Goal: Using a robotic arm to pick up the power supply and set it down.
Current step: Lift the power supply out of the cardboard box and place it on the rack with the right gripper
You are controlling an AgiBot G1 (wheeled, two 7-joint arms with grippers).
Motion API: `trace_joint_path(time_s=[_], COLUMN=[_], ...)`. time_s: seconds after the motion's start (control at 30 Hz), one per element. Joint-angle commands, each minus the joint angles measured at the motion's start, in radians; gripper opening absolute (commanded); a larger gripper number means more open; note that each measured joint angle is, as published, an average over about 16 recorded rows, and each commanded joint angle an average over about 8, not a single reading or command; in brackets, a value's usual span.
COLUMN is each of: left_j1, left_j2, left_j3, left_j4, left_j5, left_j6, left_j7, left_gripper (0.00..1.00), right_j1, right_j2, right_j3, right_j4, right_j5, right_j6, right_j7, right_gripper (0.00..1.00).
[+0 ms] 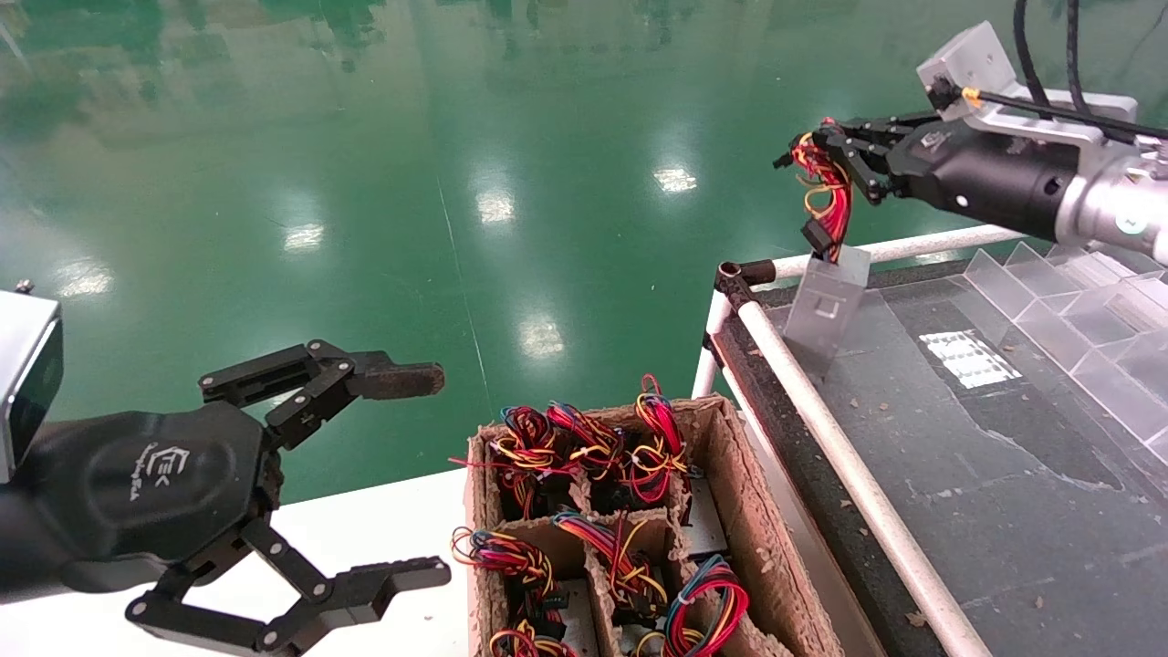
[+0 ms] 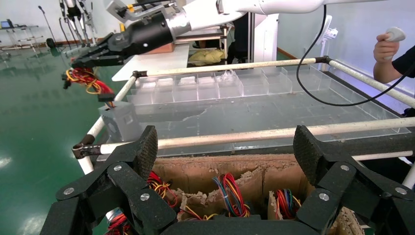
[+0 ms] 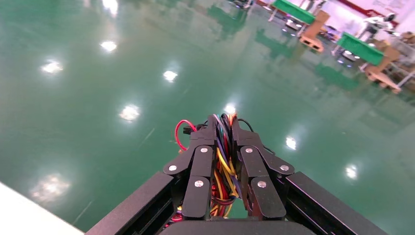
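My right gripper [image 1: 812, 146] [image 3: 223, 125] is shut on the red, yellow and black wire bundle [image 1: 829, 196] [image 3: 222, 164] of the power supply. The silver-grey box [image 1: 826, 310] dangles tilted from those wires, low over the far-left corner of the black-topped table [image 1: 967, 474]. I cannot tell whether its lower edge touches the surface. The left wrist view shows the same box [image 2: 120, 122] hanging under the right gripper [image 2: 85, 58]. My left gripper [image 1: 440, 474] [image 2: 226, 147] is parked at the lower left, open and holding nothing, beside the cardboard box.
A divided cardboard box [image 1: 753, 511] holds several more wired units. A white tube rail [image 1: 821, 429] edges the black table. Clear plastic dividers [image 1: 1077, 328] line its far right side. A white table [image 1: 383, 529] lies under my left arm. A person's hand [image 2: 389, 46] holds a controller.
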Motion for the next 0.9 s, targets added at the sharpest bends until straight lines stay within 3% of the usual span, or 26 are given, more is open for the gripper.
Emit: trace_joint_path(time_s=[0.03,0.53,0.9], left_j1=[0.000,0.000,0.000], left_j2=[0.000,0.000,0.000], left_j3=[0.000,0.000,0.000], left_j4=[0.000,0.000,0.000], left_j5=[0.000,0.000,0.000], left_j6=[0.000,0.000,0.000], left_j7=[0.000,0.000,0.000], left_gripper=[1.00,1.00,1.00], right_j1=[0.007,0.025,0.058], right_j2=[-0.014,-0.081,-0.054], right_j3=[0.001,-0.016,-0.029], right_j4=[-0.005,-0.019,-0.028], right_j5=[0.001,-0.023,-0.041], right_j6=[0.033,0.065,-0.005], right_j7=[-0.002,-0.004,0.026], right_gripper=[0.00,0.00,0.00])
